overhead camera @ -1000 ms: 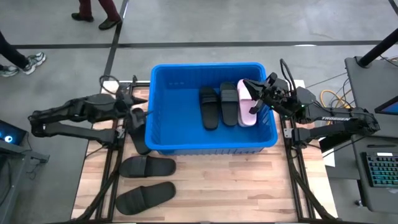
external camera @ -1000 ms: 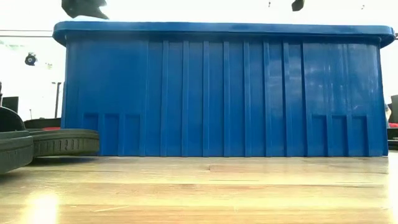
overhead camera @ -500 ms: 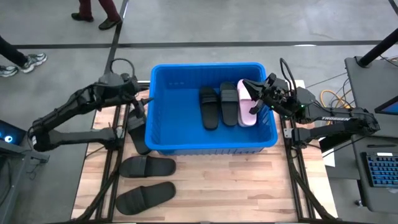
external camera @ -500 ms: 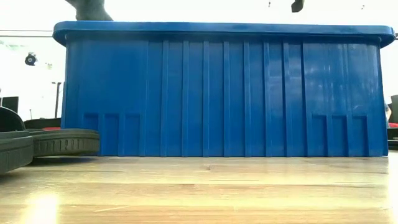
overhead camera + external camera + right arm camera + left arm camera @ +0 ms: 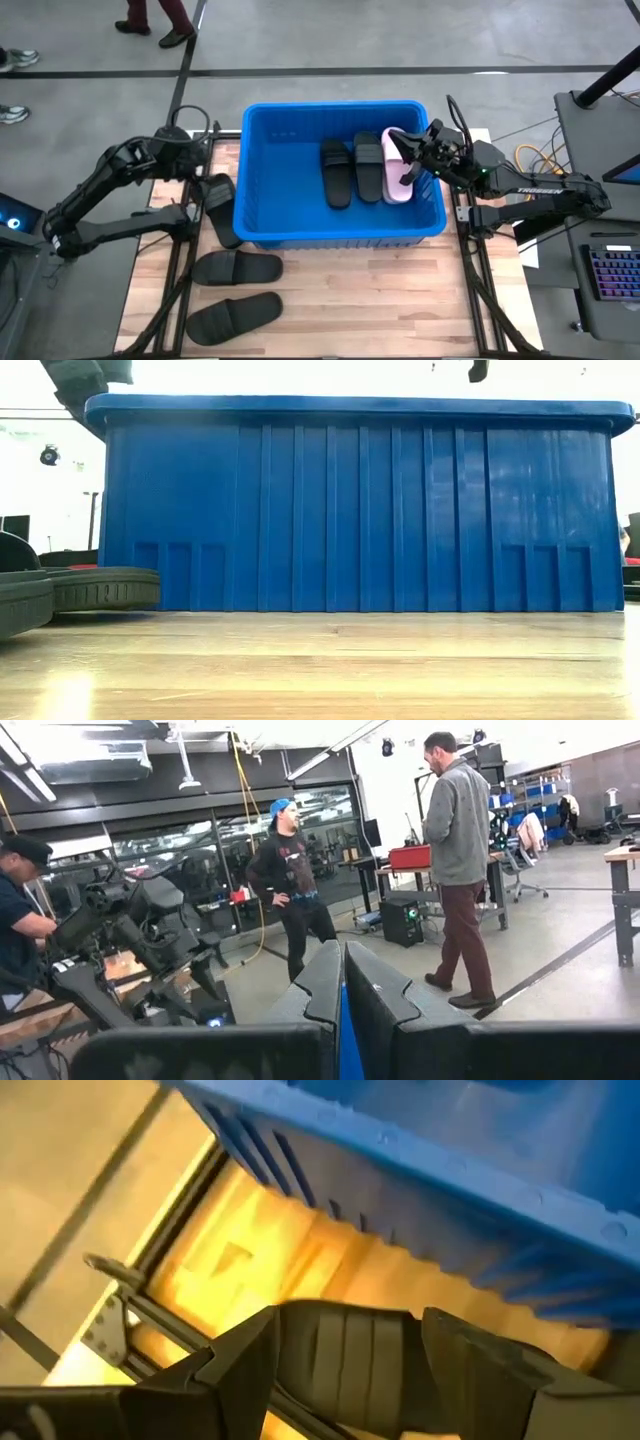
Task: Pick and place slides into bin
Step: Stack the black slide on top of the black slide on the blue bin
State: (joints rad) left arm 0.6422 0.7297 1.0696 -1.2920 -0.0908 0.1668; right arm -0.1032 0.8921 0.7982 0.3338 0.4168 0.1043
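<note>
The blue bin (image 5: 340,232) stands mid-table and holds two black slides (image 5: 352,170) and pale pink slides (image 5: 395,165) near its right wall. A third black slide (image 5: 220,210) lies flat on the table against the bin's left wall. My left gripper (image 5: 203,172) hovers open over that slide's far end. In the left wrist view the gripper (image 5: 348,1325) has a finger on either side of the slide (image 5: 350,1360), without touching it. My right gripper (image 5: 408,170) is shut and empty over the pink slides. It points level toward the table's left, as the right wrist view (image 5: 342,965) shows.
Two more black slides (image 5: 237,267) (image 5: 233,315) lie on the wooden table near its front left; their soles show in the low view (image 5: 100,588). The bin's ribbed wall (image 5: 360,510) fills the low view. People stand in the room beyond the table (image 5: 455,850).
My left arm has swung down and back from the bin's left wall, and its gripper has gone toward the table's left edge. It stays over the black slide, which has not moved.
</note>
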